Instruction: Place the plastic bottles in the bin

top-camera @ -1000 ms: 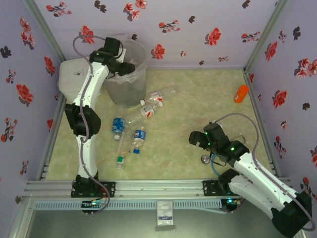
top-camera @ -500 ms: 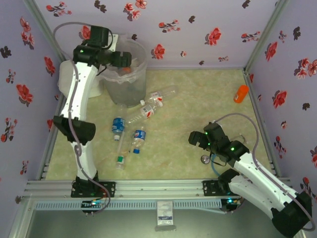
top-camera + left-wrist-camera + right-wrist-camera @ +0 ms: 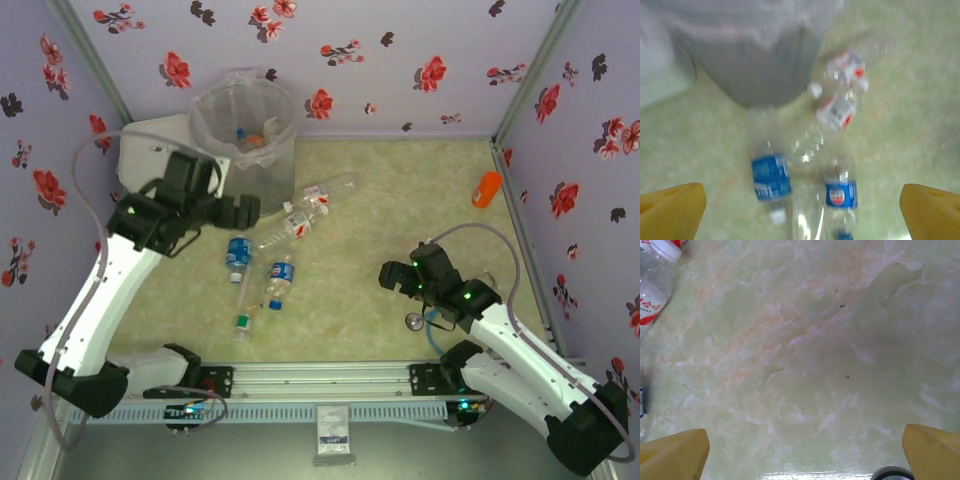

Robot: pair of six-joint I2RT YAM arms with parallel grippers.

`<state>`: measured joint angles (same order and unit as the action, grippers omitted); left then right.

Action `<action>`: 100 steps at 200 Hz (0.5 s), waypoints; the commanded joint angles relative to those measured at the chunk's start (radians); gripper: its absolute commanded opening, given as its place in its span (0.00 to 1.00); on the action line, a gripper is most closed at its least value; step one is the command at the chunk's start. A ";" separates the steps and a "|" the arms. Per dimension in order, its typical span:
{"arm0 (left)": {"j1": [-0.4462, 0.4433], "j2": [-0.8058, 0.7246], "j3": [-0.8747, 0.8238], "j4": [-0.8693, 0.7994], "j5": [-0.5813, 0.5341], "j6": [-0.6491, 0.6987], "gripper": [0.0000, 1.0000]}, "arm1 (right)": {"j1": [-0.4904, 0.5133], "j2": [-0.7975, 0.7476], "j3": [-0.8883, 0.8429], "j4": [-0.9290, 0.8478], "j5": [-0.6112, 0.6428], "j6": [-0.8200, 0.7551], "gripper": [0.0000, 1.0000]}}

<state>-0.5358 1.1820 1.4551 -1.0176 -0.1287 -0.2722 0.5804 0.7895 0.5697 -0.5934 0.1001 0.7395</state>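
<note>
Since it left the bin (image 3: 266, 168), left pincer (image 3: 241, 211) gapes over bottles (image 3: 238, 252)

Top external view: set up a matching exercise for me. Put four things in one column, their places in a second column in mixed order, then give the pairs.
Things:
1. bin
2. solid orange bottle-shaped object
3. green-capped bottle
4. right hand

Places:
A. beside the right wall
B. open above bare table, right of centre
C. far left, near the back wall
D. closest to the table's near edge among the loose bottles

Pairs: 1-C, 2-A, 3-D, 4-B
</note>
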 commanded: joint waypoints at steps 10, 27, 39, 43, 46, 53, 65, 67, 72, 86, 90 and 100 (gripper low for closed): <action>-0.055 -0.052 -0.275 0.068 -0.040 -0.180 1.00 | -0.007 0.004 -0.015 0.055 -0.017 0.014 0.99; -0.068 -0.063 -0.388 0.138 -0.040 -0.232 0.98 | -0.007 0.016 -0.021 0.073 -0.034 0.024 0.99; -0.082 -0.059 -0.451 0.182 -0.040 -0.256 0.94 | -0.007 0.024 -0.023 0.077 -0.039 0.026 0.99; -0.086 -0.054 -0.469 0.196 -0.042 -0.262 0.93 | -0.007 0.028 -0.024 0.079 -0.039 0.027 0.99; -0.089 -0.050 -0.481 0.203 -0.044 -0.266 0.92 | -0.007 0.031 -0.025 0.080 -0.040 0.029 0.99; -0.096 -0.037 -0.505 0.215 -0.051 -0.282 0.90 | -0.008 0.034 -0.026 0.084 -0.038 0.029 0.99; -0.113 -0.017 -0.551 0.239 -0.059 -0.309 0.88 | -0.007 0.041 -0.027 0.088 -0.039 0.032 0.99; -0.115 -0.014 -0.557 0.243 -0.062 -0.315 0.88 | -0.007 0.041 -0.027 0.089 -0.040 0.032 0.99; -0.128 -0.009 -0.579 0.255 -0.067 -0.332 0.87 | -0.007 0.041 -0.028 0.092 -0.040 0.032 0.99; -0.161 0.003 -0.634 0.306 -0.066 -0.366 0.85 | -0.007 0.041 -0.032 0.100 -0.045 0.033 0.99; -0.167 0.009 -0.645 0.318 -0.067 -0.373 0.84 | -0.007 0.041 -0.034 0.103 -0.045 0.034 0.99; -0.177 0.023 -0.671 0.341 -0.065 -0.386 0.82 | -0.007 0.043 -0.037 0.109 -0.046 0.034 0.99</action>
<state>-0.6811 1.1786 0.8440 -0.7761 -0.1669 -0.5678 0.5800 0.8314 0.5541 -0.5182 0.0666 0.7563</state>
